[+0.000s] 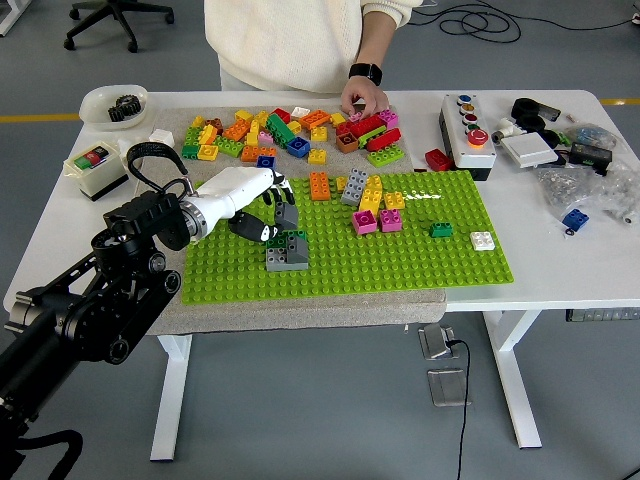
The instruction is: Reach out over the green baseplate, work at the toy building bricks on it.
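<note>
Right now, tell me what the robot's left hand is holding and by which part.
A dark grey sloped brick, by its sides. The left hand hovers with fingers curled just above the grey and green brick stack on the green baseplate.

A single camera serves here, the head view, set high on the robot's own side and looking forward and down across the white bench [560,270]. It stands far enough back that the whole benchtop fits in frame, with its legs and the grey floor [320,420] showing below the near edge at the bottom. The green baseplate [400,265] lies near the centre of the picture. The left arm [90,300] enters from the lower left corner, large and close to the lens. At the top edge a person [300,40] at the far side is cut off at the chest. No second view overlaps this one.
</note>
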